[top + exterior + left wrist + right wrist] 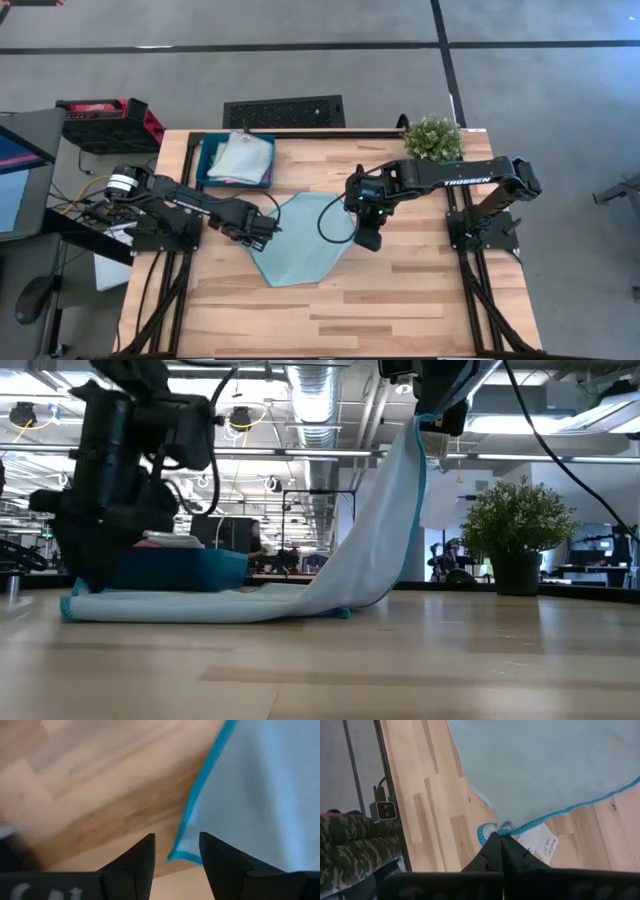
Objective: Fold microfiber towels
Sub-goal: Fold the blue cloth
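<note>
— Two grippers busy with one light blue towel (pixel 296 240)?
— Yes. Right gripper (pixel 499 834) pinched tight on one corner, held high over the wooden table (pixel 420 290). Left gripper (pixel 176 851) low at the opposite corner, fingers (pixel 141 851) apart, corner between them but not yet squeezed.
— Rest of the towel?
— Draped down from the raised corner and lying flat on the table, beside the teal tray (pixel 207 175). More folded towels (pixel 240 157) already in that tray.
— Step in hand?
— Looks like the start of a fold: one corner lifted, the other about to be grabbed.
— Next?
— Probably close the left fingers on that corner, and open the right ones to let the lifted corner fall back to the table.
</note>
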